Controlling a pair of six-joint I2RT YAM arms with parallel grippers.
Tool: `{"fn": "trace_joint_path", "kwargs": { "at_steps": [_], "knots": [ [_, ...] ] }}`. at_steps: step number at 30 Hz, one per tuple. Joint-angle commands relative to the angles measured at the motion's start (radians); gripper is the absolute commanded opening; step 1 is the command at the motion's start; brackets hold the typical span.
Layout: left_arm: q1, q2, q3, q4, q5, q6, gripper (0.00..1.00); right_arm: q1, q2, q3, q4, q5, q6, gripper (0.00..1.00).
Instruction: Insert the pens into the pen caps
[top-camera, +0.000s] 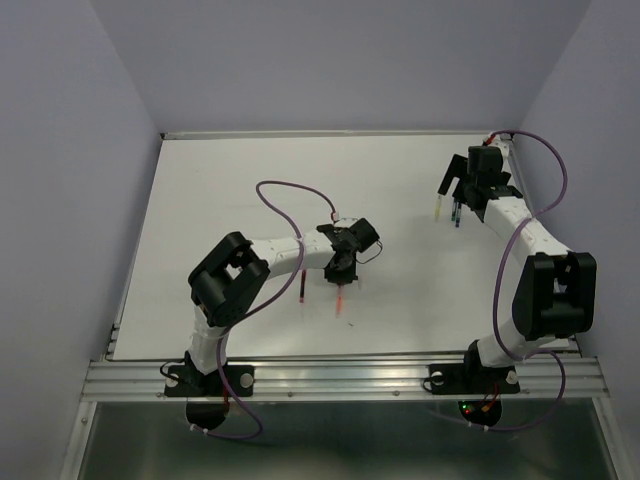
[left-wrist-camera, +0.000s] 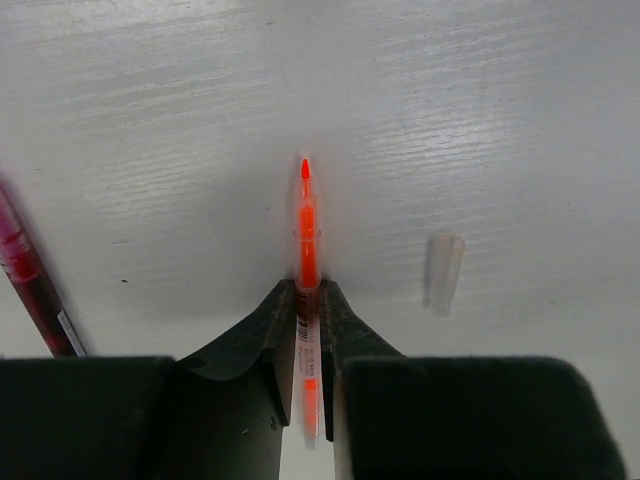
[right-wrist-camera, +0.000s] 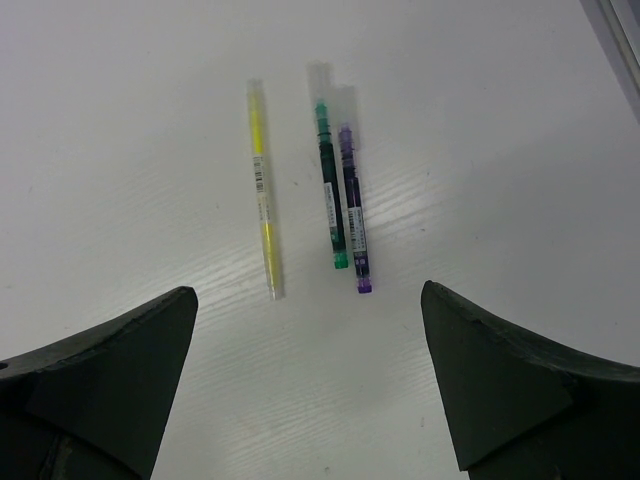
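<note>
we saw the left gripper clenched on the orange-red pen, its two fingers pinching the barrel at about mid-length, so that the coloured tip pointed away from the wrist and the back end ran down between the fingers toward the camera; the pen was held low over the white table, whether touching it we could not tell. a loose cap, pale and translucent, lay flat on the table to the right of that pen, near it but clearly apart and roughly parallel to it. the maroon pen lay on the table off to the left of the gripper, slanted, well clear of the fingers. at the far right corner the right gripper hung wide open above the surface, grasping nothing; ahead of its spread fingers lay the yellow pen, then the green pen and the dark blue pen, these two side by side and just touching, the yellow one a little apart to their left
</note>
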Motion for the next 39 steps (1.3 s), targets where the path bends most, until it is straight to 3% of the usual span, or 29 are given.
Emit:
{"fn": "trace_joint_path", "kwargs": {
  "at_steps": [1, 9, 13, 19, 24, 31, 39],
  "knots": [
    [-0.011, 0.033, -0.053, -0.037, -0.008, 0.003, 0.0, -0.008, -0.028, -0.009, 0.05, 0.0, -0.015, 1.0],
    [0.001, -0.152, -0.017, -0.094, -0.206, 0.037, 0.0, -0.008, -0.061, -0.021, 0.043, -0.263, -0.046, 1.0],
    [0.081, -0.275, -0.034, -0.061, -0.209, 0.089, 0.0, 0.061, -0.093, -0.048, 0.031, -0.297, -0.024, 1.0],
    [0.25, -0.441, -0.123, 0.113, -0.15, 0.228, 0.0, 0.308, -0.11, -0.094, -0.031, -0.219, -0.004, 1.0],
    [0.336, -0.521, -0.158, 0.137, -0.153, 0.25, 0.0, 0.478, -0.12, -0.171, -0.072, -0.173, 0.04, 1.0],
    [0.403, -0.527, -0.201, 0.136, -0.099, 0.23, 0.0, 0.688, -0.028, -0.16, -0.184, -0.101, 0.078, 0.99],
    [0.417, -0.508, -0.2, 0.147, -0.073, 0.229, 0.0, 0.793, 0.06, -0.148, -0.187, -0.044, 0.144, 0.96]
  ]
}}
